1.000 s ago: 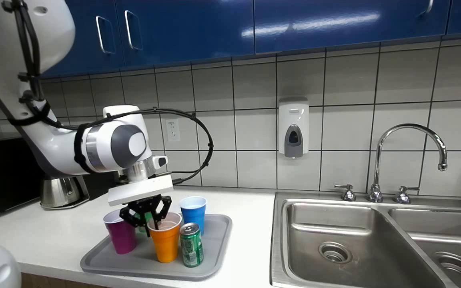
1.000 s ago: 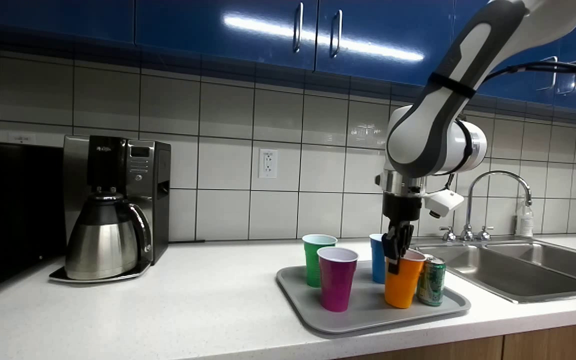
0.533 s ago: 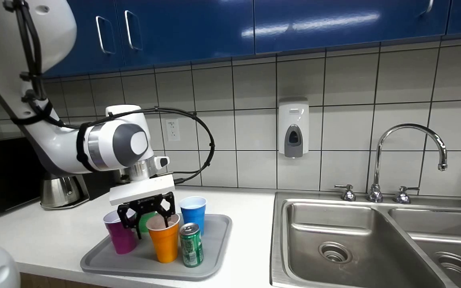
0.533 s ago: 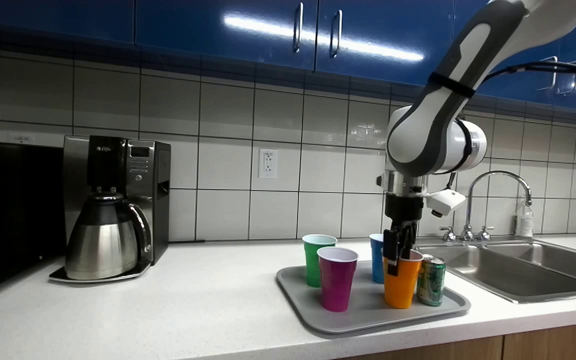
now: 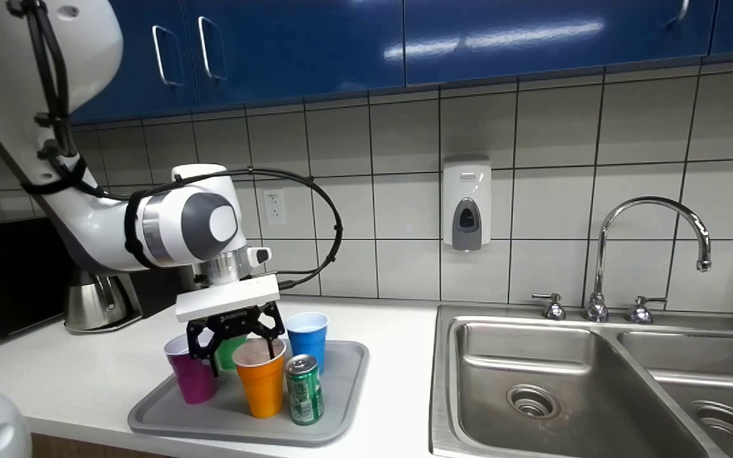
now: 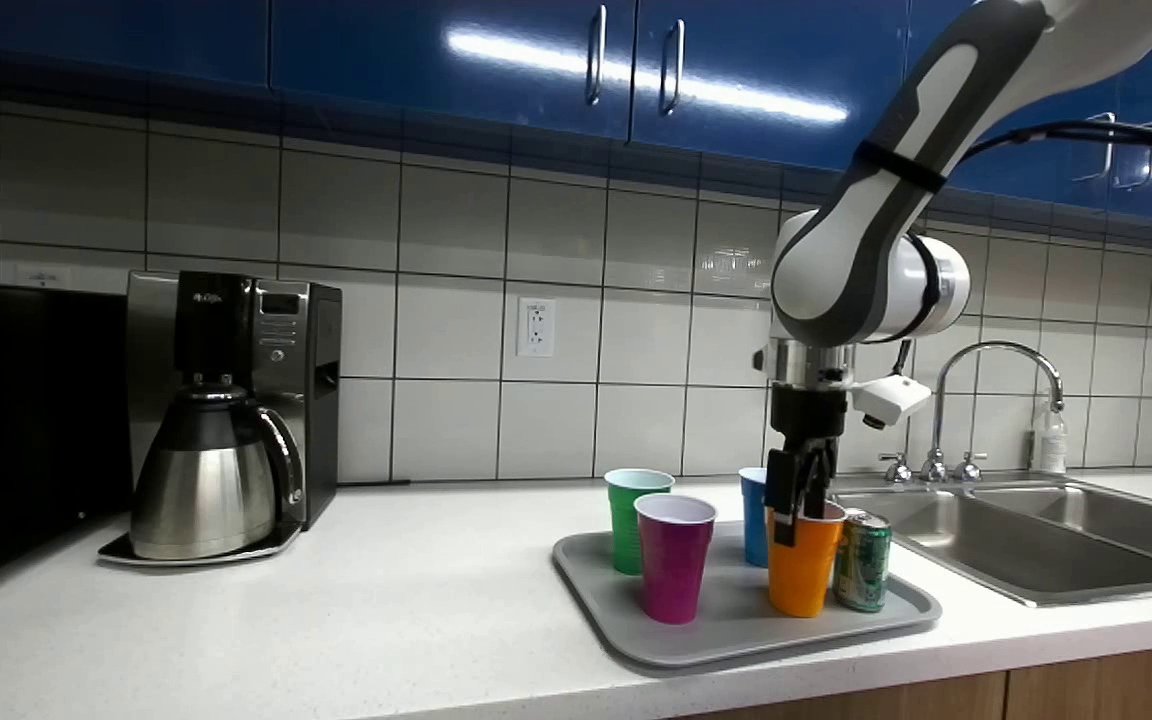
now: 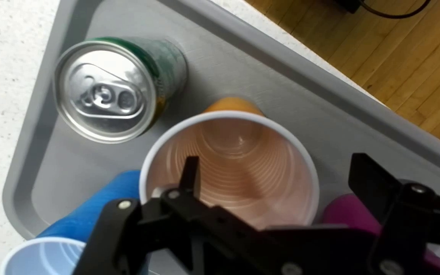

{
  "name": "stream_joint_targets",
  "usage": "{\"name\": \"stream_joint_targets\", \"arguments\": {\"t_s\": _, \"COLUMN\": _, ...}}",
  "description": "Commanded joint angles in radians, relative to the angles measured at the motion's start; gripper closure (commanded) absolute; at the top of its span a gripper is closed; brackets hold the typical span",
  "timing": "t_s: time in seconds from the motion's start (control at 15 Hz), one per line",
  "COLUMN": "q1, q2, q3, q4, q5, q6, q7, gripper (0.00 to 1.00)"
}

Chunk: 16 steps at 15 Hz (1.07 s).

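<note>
"How does the end effector (image 5: 244, 362) stand?"

"Spread wide, astride the rim of the orange cup (image 5: 261, 389); one finger (image 7: 191, 172) is inside its mouth, the other outside it, toward the purple cup (image 6: 674, 572)."

"And where is that orange cup?"

"Upright on the gray tray (image 5: 349, 380), which lies on the table (image 6: 416, 620); a green can (image 5: 303, 397) stands just beside it, a gap between them showing in the wrist view."

"What else is about?"

"The blue cup (image 5: 308, 337) and the green cup (image 6: 626, 535), both upright on the tray; a coffee maker (image 6: 281, 410), well apart, farther along the table."
</note>
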<state>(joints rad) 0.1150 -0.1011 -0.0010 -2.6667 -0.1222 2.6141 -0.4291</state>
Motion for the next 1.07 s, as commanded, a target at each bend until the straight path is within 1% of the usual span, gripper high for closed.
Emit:
{"name": "stream_joint_targets", "arguments": {"t_s": 0.0, "q1": -0.009, "q2": -0.04, "q3": 0.0, "q4": 0.019, "q5": 0.05, "q6": -0.062, "q7": -0.066, "gripper": 0.0}}
{"name": "stream_joint_targets", "arguments": {"t_s": 0.47, "q1": -0.005, "q2": -0.075, "q3": -0.005, "q4": 0.03, "q5": 0.07, "q6": -0.09, "q7": -0.078, "gripper": 0.0}}
{"name": "stream_joint_targets", "arguments": {"t_s": 1.0, "q1": -0.002, "q2": -0.171, "q3": -0.017, "q4": 0.019, "q5": 0.084, "q6": -0.143, "q7": -0.056, "gripper": 0.0}}
